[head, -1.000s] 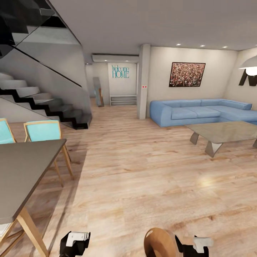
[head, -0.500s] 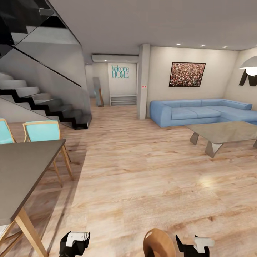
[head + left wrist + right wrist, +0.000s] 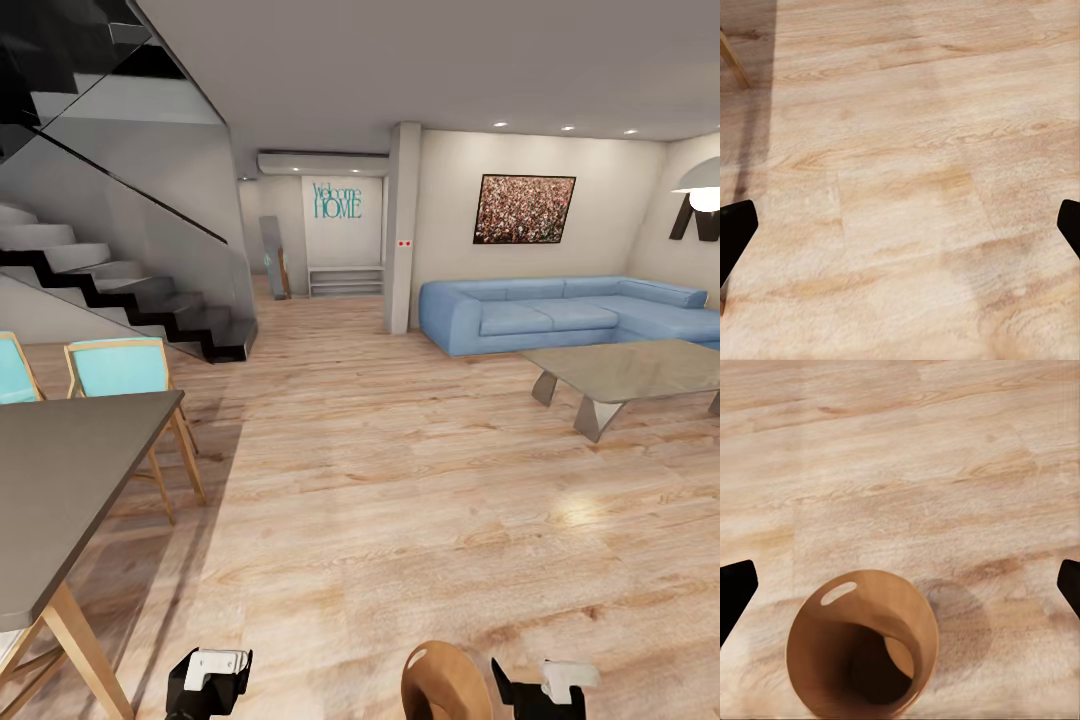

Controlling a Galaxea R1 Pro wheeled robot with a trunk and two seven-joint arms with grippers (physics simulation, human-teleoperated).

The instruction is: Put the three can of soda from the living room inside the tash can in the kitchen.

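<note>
Coffee table (image 3: 630, 372) before sofa (image 3: 570, 312); staircase (image 3: 120, 290) far left.

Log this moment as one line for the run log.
place: living room | left claw: open over wood floor | right claw: open above trash can | ahead: blue sofa, coffee table

Left hand (image 3: 208, 672) and right hand (image 3: 545, 690), fingers wide apart.

A pale, grained wooden plank floor (image 3: 380, 500) runs under the light-blue corner sofa (image 3: 570, 312). Beside it, turquoise wood-framed chairs (image 3: 118, 368) and the round bin's brown-orange inside (image 3: 862, 649).
</note>
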